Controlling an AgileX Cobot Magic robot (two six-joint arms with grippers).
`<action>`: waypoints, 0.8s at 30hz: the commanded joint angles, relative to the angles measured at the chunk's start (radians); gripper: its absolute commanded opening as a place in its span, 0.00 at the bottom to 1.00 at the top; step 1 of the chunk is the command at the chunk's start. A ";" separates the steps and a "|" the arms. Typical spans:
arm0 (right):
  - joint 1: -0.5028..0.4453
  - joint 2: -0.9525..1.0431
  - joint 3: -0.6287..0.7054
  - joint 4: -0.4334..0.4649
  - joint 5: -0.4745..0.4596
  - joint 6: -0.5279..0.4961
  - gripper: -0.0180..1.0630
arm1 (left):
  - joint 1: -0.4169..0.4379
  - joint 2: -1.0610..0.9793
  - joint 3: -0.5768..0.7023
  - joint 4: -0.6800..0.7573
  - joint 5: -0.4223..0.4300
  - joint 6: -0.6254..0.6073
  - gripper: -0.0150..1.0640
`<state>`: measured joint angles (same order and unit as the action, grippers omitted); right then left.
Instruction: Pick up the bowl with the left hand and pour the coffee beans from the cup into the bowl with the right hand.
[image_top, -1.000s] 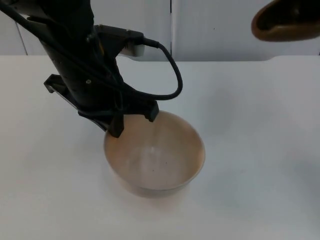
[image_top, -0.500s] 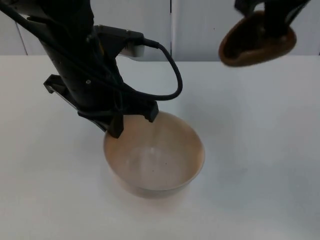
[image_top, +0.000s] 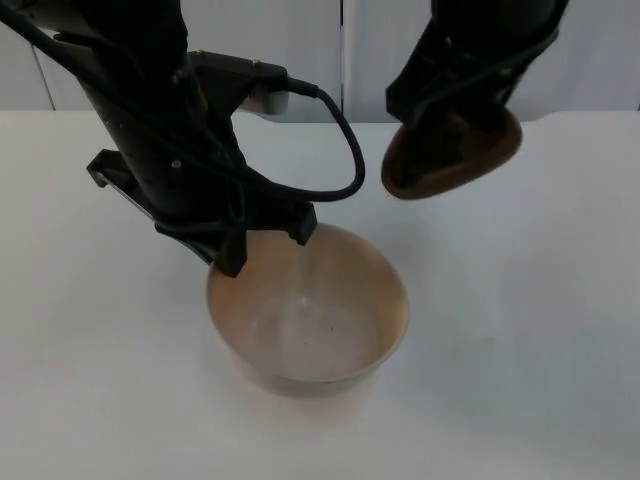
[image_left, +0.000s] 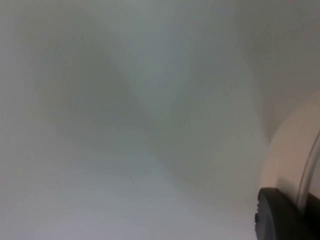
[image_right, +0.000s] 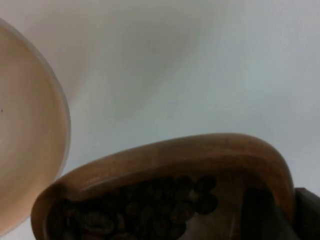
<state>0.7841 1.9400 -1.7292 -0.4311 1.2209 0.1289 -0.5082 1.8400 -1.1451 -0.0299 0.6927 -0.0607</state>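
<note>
Left hand on the bowl's rim, right hand carrying the cup of beans up beside it.

The left hand (image_top: 262, 243) reaches down from the far left and clamps the far-left rim of the tan bowl (image_top: 310, 312), which sits mid-tabletop (image_top: 520, 330); the right hand (image_top: 455, 120) comes in from the far right, holding the brown wooden cup (image_top: 452, 155) raised and tilted, just far-right of the bowl and apart from it; bare tabletop lies open to the bowl's right and near side; the right wrist view shows the coffee beans (image_right: 145, 207) heaped inside the cup, with the bowl's rim beside it; the left wrist view shows one fingertip (image_left: 285, 215) against the bowl's wall.
</note>
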 joint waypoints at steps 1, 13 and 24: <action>0.008 -0.003 -0.034 -0.011 0.000 0.006 0.02 | -0.006 -0.003 0.005 -0.011 0.004 0.003 0.01; 0.067 -0.001 -0.046 -0.128 0.000 0.006 0.02 | -0.006 -0.003 0.005 -0.011 0.002 0.002 0.01; 0.107 -0.003 -0.046 -0.191 0.000 -0.006 0.02 | -0.006 -0.003 0.005 -0.011 0.002 0.002 0.01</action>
<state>0.8854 1.9423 -1.7679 -0.6011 1.2228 0.1311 -0.5082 1.8400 -1.1451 -0.0299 0.6945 -0.0602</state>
